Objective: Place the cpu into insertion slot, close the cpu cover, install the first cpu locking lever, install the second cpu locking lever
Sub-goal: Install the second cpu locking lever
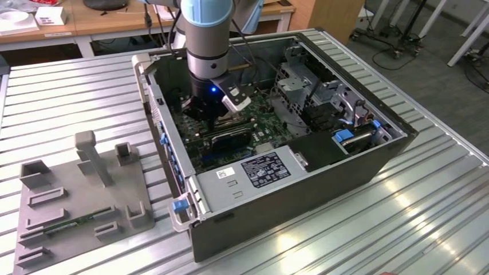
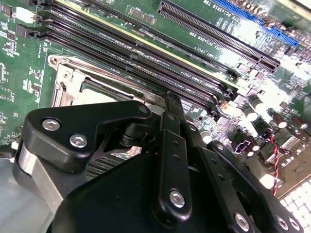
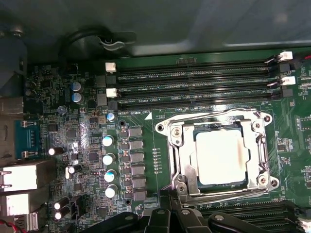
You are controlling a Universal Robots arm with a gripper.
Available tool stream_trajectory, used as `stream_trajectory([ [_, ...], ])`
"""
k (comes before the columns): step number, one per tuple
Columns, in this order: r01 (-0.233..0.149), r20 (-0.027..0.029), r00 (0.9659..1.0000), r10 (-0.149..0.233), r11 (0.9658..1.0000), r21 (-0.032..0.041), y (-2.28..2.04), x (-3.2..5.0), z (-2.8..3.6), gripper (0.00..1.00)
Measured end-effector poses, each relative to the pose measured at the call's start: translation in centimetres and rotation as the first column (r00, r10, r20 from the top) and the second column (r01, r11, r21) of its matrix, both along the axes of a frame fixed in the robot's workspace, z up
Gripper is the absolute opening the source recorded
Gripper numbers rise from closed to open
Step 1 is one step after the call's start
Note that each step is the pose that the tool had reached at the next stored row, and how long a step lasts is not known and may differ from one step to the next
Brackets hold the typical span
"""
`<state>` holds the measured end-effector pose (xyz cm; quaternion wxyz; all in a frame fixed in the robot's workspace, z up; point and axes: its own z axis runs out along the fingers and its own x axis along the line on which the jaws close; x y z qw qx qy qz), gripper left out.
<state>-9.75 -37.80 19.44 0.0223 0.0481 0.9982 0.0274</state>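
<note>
In the first wrist view the cpu (image 3: 221,156), a pale square chip, lies flat in the socket on the green motherboard. The cpu cover (image 3: 181,160), a silvery frame with a square window, is down flat around it. A thin metal locking lever (image 3: 214,115) runs along the socket edge beside the memory slots. My gripper (image 3: 170,196) is shut with nothing between its fingers, its tips close against the socket's edge on the side away from those slots. The second wrist view has the black gripper (image 2: 167,101) linkages hiding much of the socket (image 2: 68,82). In the exterior view the gripper (image 1: 205,114) reaches down inside the computer case.
Long black memory slots (image 3: 194,80) run beside the socket, with a row of capacitors (image 3: 109,165) on another side. The case walls (image 1: 306,172) and a drive cage (image 1: 306,91) hem in the arm. A grey fixture tray (image 1: 77,195) sits on the slatted table at the exterior view's left.
</note>
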Motion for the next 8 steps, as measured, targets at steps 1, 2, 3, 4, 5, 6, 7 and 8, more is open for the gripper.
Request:
stream_trajectory([
  [1,0.0,0.0,1.0,0.0,1.0,0.0,0.0,-0.01,0.0,0.1],
  [2,0.0,0.0001,1.0,0.0,1.0,0.0,0.0,-0.01,0.0,0.1],
  [3,0.0,0.0001,1.0,0.0,1.0,0.0,0.0,-0.01,0.0,0.1],
  [4,0.0,0.0,1.0,0.0,1.0,0.0,0.0,-0.01,0.0,0.1],
  [5,0.0,0.0001,1.0,0.0,1.0,0.0,0.0,-0.01,0.0,0.1],
  [6,0.0,0.0002,1.0,0.0,1.0,0.0001,0.0,-0.01,0.02,0.1],
  [7,0.0,0.0004,1.0,0.0,1.0,0.0003,0.0,-0.01,0.07,0.1],
  [8,0.0,0.0005,1.0,0.0,1.0,0.0005,0.0,-0.01,0.13,0.1],
])
